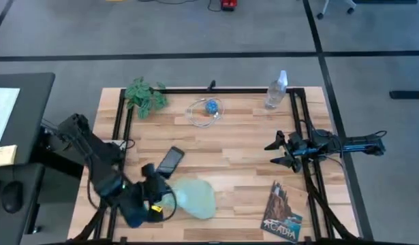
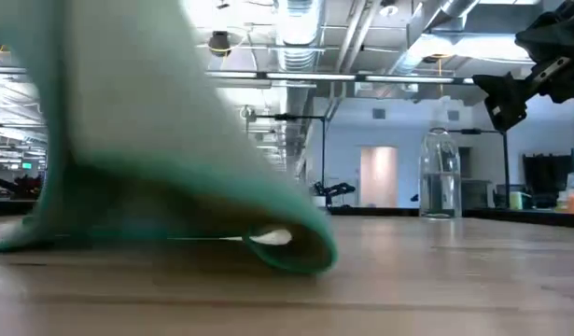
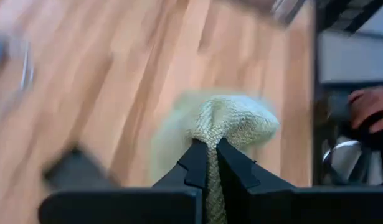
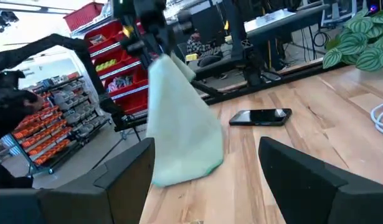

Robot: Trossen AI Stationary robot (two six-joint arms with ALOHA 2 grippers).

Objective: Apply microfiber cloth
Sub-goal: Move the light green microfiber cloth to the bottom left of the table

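One pinched corner, and the phone sits just beyond it

Standing here, what matters is how the microfiber cloth (image 1: 194,197) hangs against the black phone (image 1: 169,161). The left hand (image 1: 152,192) has its fingers (image 3: 197,163) clamped tight on a bunched corner of the cloth, lifted off the worktop (image 1: 236,146), so the fabric drapes down from the grip with its lower edge resting curled on the wood near the front edge. The phone lies flat just beside the cloth, a bit farther back toward the middle, long axis running diagonally. My guess is the next move is a short carry away from the front edge to lay the cloth over it. The right hand (image 1: 280,151) is well apart on the far side, fingers spread wide, holding nothing, so the left is clearly nearer.
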